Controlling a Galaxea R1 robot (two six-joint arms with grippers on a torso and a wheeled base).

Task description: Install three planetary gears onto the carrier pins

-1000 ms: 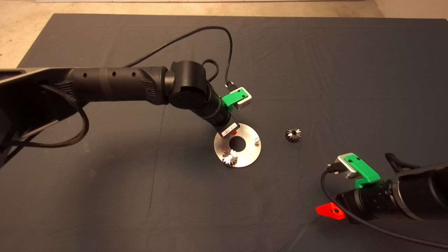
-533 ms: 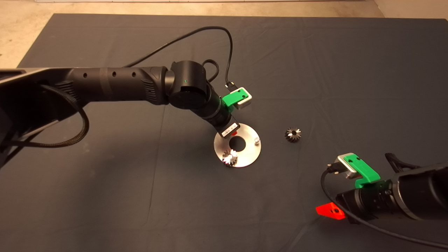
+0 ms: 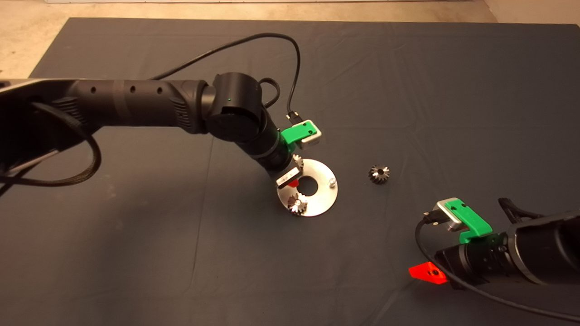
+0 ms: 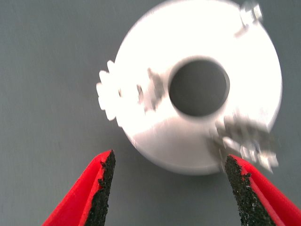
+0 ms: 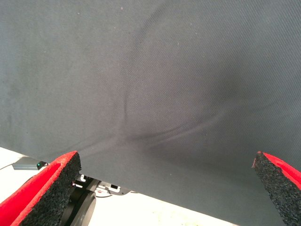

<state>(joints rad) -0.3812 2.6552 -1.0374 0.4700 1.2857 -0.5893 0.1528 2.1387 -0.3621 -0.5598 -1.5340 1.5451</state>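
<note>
The flat silver disc (image 3: 322, 192) lies mid-mat. One silvery gear (image 3: 297, 160) sits at its far-left rim, overhanging the edge, also in the left wrist view (image 4: 109, 96). A second silvery gear (image 3: 297, 203) sits on the near-left rim (image 4: 245, 141). One carrier pin (image 3: 332, 182) stands bare on the right side (image 4: 249, 12). The darker gear (image 3: 379, 174) lies on the mat to the disc's right. My left gripper (image 3: 292, 181) hovers just above the disc's left edge, open and empty (image 4: 171, 188). My right gripper (image 3: 428, 273) is parked at the lower right, open (image 5: 164, 188).
The left arm's black cable (image 3: 297, 59) loops above the mat behind the disc. The mat's front edge and pale floor (image 5: 141, 209) show under the right gripper. Bare dark mat (image 3: 453, 90) surrounds the disc.
The left arm has opened its gripper wider and moved slightly left from the disc's far-left rim, leaving a silvery gear there. The right arm has not moved.
</note>
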